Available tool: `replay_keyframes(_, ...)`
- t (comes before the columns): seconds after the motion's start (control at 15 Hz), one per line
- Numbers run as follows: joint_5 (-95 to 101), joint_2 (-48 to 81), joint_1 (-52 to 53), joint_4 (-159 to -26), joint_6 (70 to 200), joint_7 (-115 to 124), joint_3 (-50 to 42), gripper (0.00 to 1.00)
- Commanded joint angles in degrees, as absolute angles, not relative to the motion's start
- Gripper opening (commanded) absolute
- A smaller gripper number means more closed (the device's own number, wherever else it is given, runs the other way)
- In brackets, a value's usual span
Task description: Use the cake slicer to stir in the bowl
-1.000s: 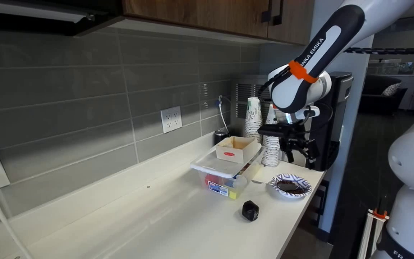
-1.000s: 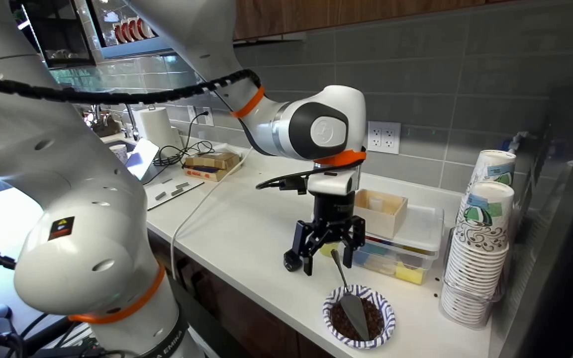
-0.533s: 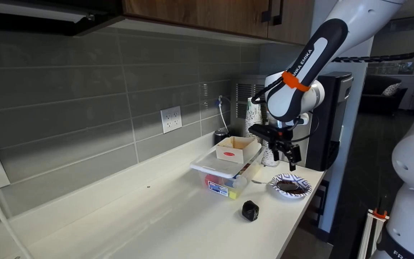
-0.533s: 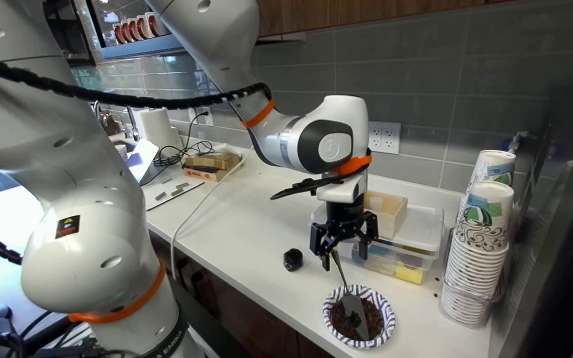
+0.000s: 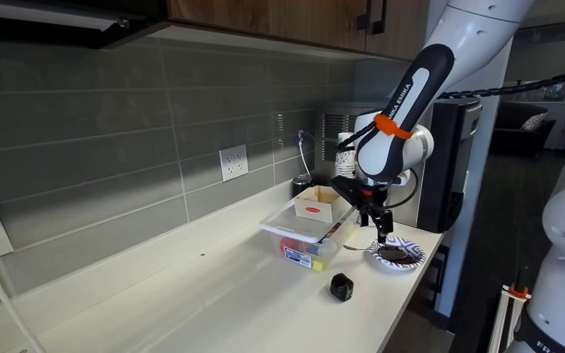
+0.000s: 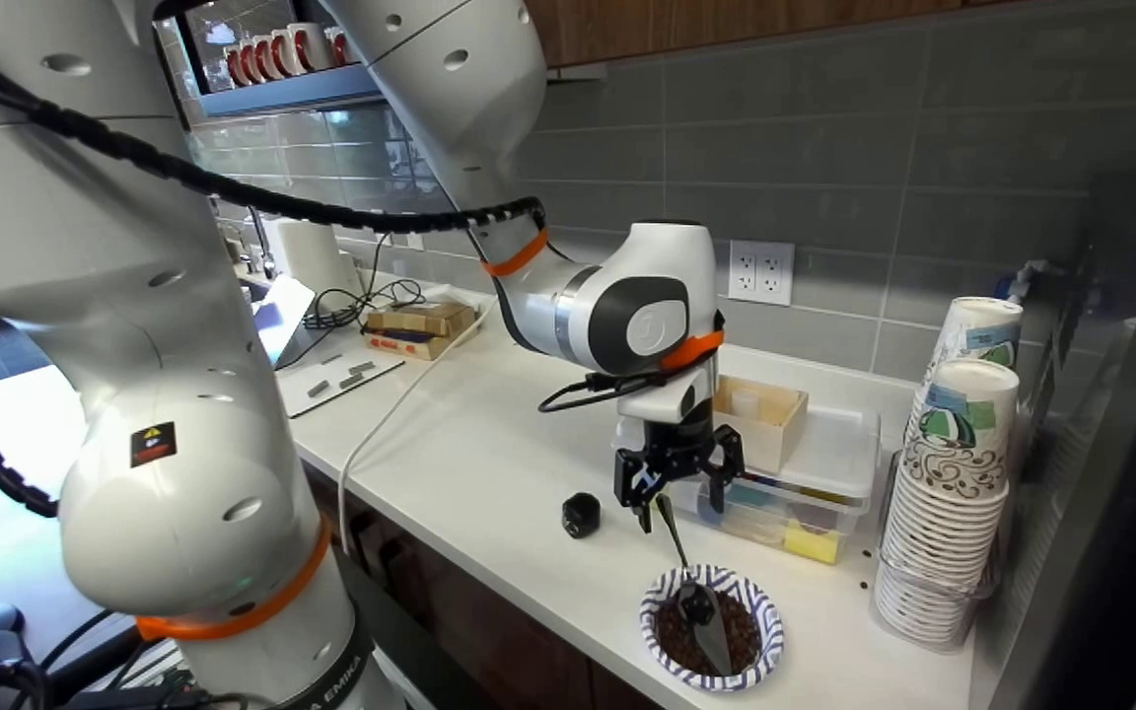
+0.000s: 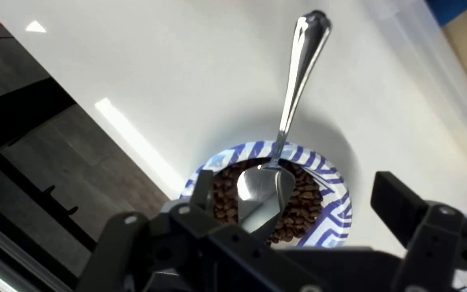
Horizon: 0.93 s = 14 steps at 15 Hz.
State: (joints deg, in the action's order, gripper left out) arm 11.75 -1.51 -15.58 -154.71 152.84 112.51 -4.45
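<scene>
The metal cake slicer rests tilted in a blue-and-white patterned bowl [image 6: 773, 636] of brown beans. Its blade [image 6: 709, 631] lies on the beans and its handle [image 7: 298, 69] slants out over the rim, above the counter. The slicer's handle [image 5: 356, 249] and the bowl [image 5: 399, 266] also show in an exterior view. My gripper [image 6: 680, 511] is open and empty, above the counter near the handle. In the wrist view my fingers [image 7: 296, 188] are wide apart, with the bowl [image 7: 335, 215] and blade showing below and between them. The blade's tip is hidden behind the gripper there.
A clear lidded box [image 6: 839, 503] with an open carton [image 6: 770, 434] on it stands by the wall near the gripper. Stacked paper cups [image 6: 948, 513] stand beyond the bowl. A small black object [image 6: 581, 515] and a few loose beans [image 6: 865, 569] lie on the counter.
My gripper has moved lower and over toward the lidded box side, closer to the slicer's handle. The slicer and bowl have not moved. The fingers have stayed open.
</scene>
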Motion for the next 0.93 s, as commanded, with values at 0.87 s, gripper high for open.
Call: replay_keyframes(0.87, -4.0, -0.2, -11.2, -154.5, 154.8, 108.9, -6.9, 1.00)
